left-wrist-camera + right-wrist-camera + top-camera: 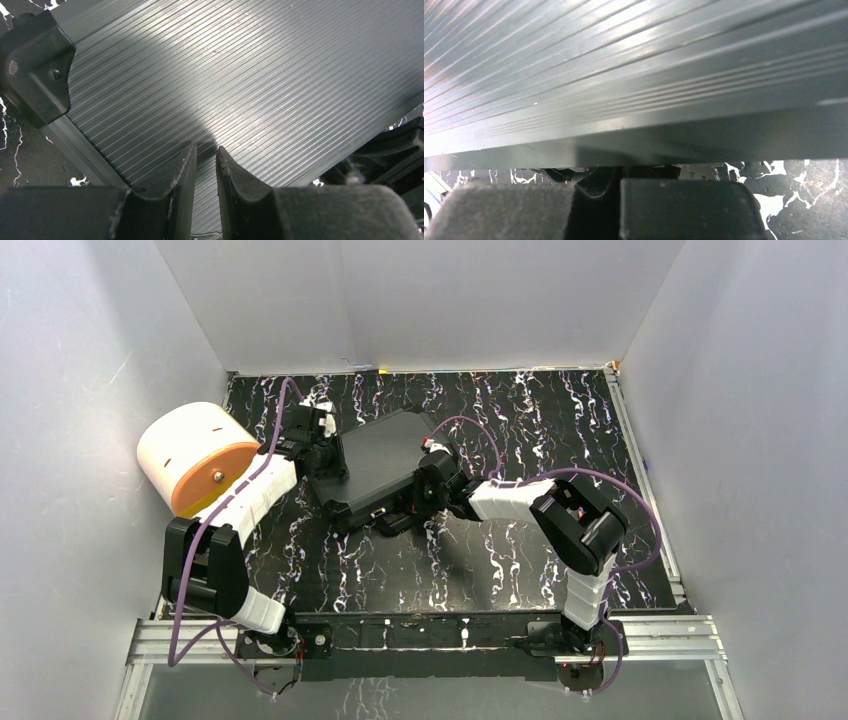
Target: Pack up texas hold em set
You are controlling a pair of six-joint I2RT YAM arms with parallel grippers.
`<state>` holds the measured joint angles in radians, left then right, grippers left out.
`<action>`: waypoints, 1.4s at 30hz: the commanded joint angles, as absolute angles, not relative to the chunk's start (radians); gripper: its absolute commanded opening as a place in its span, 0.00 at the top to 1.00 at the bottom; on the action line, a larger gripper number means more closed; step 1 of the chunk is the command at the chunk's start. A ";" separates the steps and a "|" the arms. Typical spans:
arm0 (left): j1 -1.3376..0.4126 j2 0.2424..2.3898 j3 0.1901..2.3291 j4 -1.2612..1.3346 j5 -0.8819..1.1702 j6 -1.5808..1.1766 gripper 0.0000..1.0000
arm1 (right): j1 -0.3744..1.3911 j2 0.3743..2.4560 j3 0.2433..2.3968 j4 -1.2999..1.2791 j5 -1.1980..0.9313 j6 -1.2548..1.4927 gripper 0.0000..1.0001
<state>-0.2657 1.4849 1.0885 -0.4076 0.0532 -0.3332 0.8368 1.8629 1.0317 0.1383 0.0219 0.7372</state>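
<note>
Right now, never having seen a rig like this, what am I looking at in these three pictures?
Two robot arms are bolted at the near edge of the table. The wide picture looks down from above; the other two come from cameras on each wrist. A closed black ribbed case lies mid-table, a white-and-orange cylinder at far left. The left claw sits nearly shut over the lid, holding nothing. The right claw is at the case's right edge; whether it grips is unclear.

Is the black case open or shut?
Shut, it seems: the black ribbed hard case shows only its lid, no foam interior. Latches: cannot tell.
</note>
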 commanded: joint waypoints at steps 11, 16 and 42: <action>-0.267 1.504 1.086 -0.526 0.072 -0.355 0.79 | 0.873 1.899 0.993 0.254 0.114 0.657 0.89; -0.267 1.473 1.157 -0.529 0.062 -0.342 0.70 | 0.871 1.729 0.989 0.153 0.106 0.649 0.81; -0.266 0.712 1.207 -0.634 -0.243 -0.302 0.02 | 0.871 0.626 1.170 -0.676 0.927 0.457 0.02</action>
